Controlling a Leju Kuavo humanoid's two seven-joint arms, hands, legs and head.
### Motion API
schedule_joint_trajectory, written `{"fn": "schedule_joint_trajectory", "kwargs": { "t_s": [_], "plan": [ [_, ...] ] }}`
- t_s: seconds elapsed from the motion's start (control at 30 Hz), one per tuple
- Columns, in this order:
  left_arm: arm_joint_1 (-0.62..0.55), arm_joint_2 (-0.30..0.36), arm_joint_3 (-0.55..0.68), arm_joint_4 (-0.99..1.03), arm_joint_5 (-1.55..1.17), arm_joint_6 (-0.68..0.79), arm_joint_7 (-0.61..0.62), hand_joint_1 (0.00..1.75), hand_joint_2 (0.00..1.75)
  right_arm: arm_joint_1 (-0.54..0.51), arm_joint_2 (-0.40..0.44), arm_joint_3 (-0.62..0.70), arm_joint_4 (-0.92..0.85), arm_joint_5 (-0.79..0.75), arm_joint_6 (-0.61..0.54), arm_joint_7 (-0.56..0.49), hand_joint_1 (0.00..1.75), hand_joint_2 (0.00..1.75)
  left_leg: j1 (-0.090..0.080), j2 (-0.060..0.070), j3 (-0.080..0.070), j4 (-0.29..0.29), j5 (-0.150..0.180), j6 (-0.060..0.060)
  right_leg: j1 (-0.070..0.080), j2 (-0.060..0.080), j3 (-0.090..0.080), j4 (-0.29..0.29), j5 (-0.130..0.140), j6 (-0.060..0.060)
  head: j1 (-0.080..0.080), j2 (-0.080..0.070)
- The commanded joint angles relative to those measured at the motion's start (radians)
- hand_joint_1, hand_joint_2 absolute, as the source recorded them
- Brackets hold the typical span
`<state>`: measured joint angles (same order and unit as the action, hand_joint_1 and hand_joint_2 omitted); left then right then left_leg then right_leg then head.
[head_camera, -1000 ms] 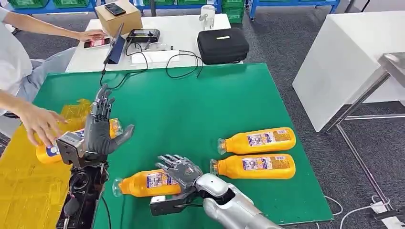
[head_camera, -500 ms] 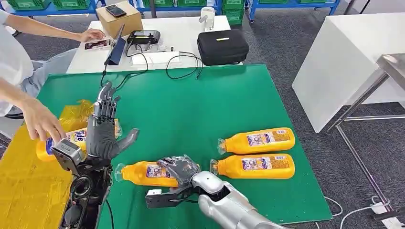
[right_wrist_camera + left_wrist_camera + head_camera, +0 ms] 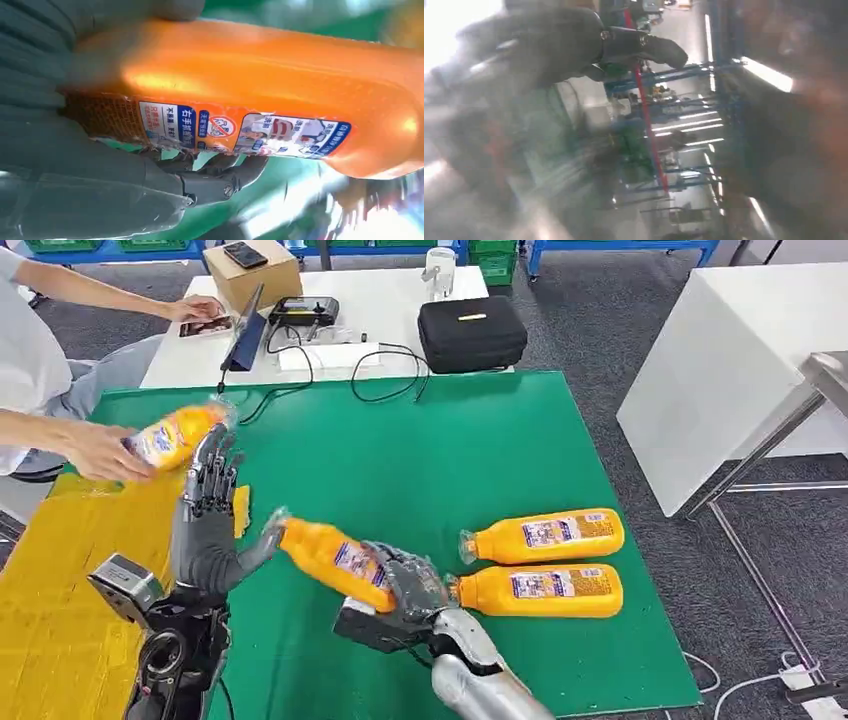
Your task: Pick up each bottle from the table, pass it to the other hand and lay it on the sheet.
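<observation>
— One bottle (image 3: 335,558) is up, low in the frame's centre: the right hand (image 3: 410,585) clamps its base, cap tilted toward the left hand (image 3: 207,530), whose fingers are spread and hold nothing.

— So the pass isn't done?

— I'd say not. Two bottles (image 3: 545,535) lie at lower right on the green counter (image 3: 420,460); a person's hand (image 3: 100,450) lifts another above the yellow sheet (image 3: 60,580), upper left.

— Contents?

— Can't be seen through the opaque orange plastic.

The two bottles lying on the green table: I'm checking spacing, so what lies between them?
Nothing: in the head view the upper bottle and the lower bottle lie side by side with no bare strip of green table between.
</observation>
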<state>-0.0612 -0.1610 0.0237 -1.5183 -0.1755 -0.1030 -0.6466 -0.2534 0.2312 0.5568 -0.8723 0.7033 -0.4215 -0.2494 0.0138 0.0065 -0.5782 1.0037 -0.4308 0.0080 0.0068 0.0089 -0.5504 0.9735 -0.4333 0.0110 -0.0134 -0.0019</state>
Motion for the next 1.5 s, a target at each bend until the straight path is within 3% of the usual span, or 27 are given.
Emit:
{"fn": "schedule_joint_trajectory", "kwargs": {
  "t_s": [0.03,0.13,0.37,0.93,1.23,1.37,1.5],
  "plan": [
    [-0.024,-0.01,-0.081,0.043,0.033,0.0,0.115,0.0,1.75,0.223,0.029,-0.386,-0.618,-0.229,-0.115,-0.211,1.75,1.75,-0.001,-0.008,-0.007,0.001,0.0,0.001,-0.001,-0.008,-0.005,0.002,-0.002,0.002,0.0,0.0],
    [-0.045,0.009,-0.126,0.07,0.039,-0.02,0.143,0.0,1.75,0.247,0.029,-0.394,-0.638,-0.258,-0.091,-0.238,1.75,1.75,-0.001,-0.013,-0.007,0.001,0.0,0.001,-0.002,-0.012,-0.005,0.001,-0.003,0.002,0.0,0.0],
    [-0.056,0.038,-0.196,0.091,0.034,-0.06,0.189,0.0,1.75,0.226,0.038,-0.342,-0.542,-0.241,-0.044,-0.25,1.75,1.75,-0.001,-0.007,-0.01,-0.001,0.0,0.0,-0.001,-0.006,-0.009,0.0,-0.001,0.001,0.0,0.0],
    [-0.057,0.037,-0.2,0.092,0.034,-0.06,0.189,0.0,1.75,0.225,0.042,-0.336,-0.534,-0.24,-0.043,-0.251,1.75,1.75,-0.001,-0.006,-0.01,-0.001,0.0,0.0,-0.001,-0.005,-0.009,0.0,-0.001,0.002,0.0,0.0],
    [-0.067,0.051,-0.237,0.113,0.045,-0.075,0.206,0.0,1.75,0.18,0.029,-0.168,-0.367,-0.064,-0.025,-0.227,1.75,1.75,-0.001,-0.004,-0.009,-0.002,0.0,0.0,-0.001,-0.003,-0.008,-0.002,0.0,0.001,0.0,0.0],
    [-0.099,0.047,-0.245,0.16,0.087,-0.109,0.214,0.0,1.75,0.159,0.036,-0.025,-0.255,0.075,-0.1,-0.269,1.75,1.75,-0.001,-0.003,-0.009,-0.002,0.0,0.0,-0.001,-0.002,-0.008,-0.001,0.0,0.001,0.0,0.0],
    [-0.13,0.047,-0.255,0.208,0.131,-0.136,0.211,0.0,1.75,0.113,0.035,0.082,-0.119,0.062,-0.129,-0.308,1.75,1.75,0.0,-0.003,-0.009,-0.002,0.0,0.0,0.0,-0.002,-0.008,-0.002,0.001,0.001,0.0,0.0]
  ]
}}
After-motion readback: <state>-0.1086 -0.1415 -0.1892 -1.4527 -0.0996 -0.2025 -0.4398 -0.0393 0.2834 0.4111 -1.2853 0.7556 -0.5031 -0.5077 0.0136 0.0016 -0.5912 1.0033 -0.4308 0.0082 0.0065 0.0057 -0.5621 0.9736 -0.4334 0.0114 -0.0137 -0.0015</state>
